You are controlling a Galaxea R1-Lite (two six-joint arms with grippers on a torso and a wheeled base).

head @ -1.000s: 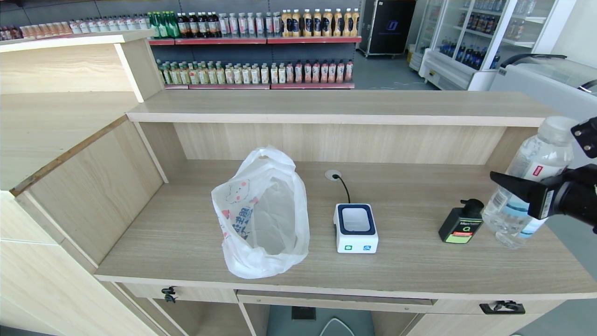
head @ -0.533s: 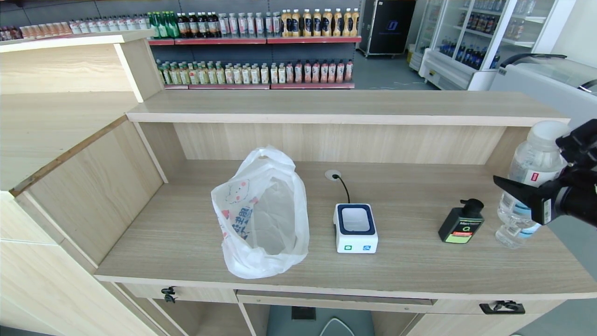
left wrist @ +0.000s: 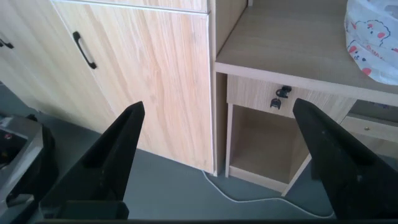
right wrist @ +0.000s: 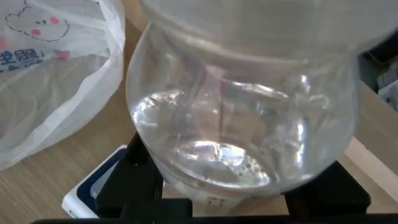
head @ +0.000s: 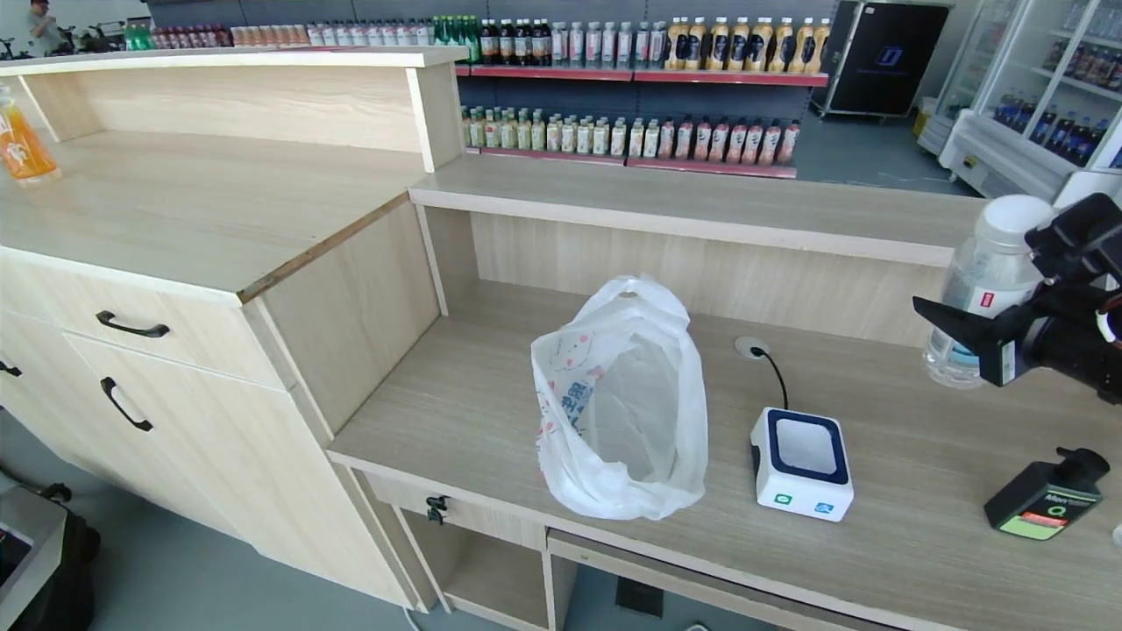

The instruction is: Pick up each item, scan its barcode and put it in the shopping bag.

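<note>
Bright, even light fills the shop, so the shopping bag (head: 622, 394) and scanner (head: 802, 460) cast only faint, soft shadows on the counter (head: 473, 412). White glints speckle the water bottle (right wrist: 242, 124) between the right gripper (head: 995, 280)'s fingers. In the head view, straight counter edges bow near the borders.

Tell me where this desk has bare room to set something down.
Bare desk lies between the side panel and the shopping bag, and between the scanner and the pump bottle. The raised counter has wide bare wood beside an orange bottle. Crowded: the right end, where the right hand holds the water bottle.
</note>
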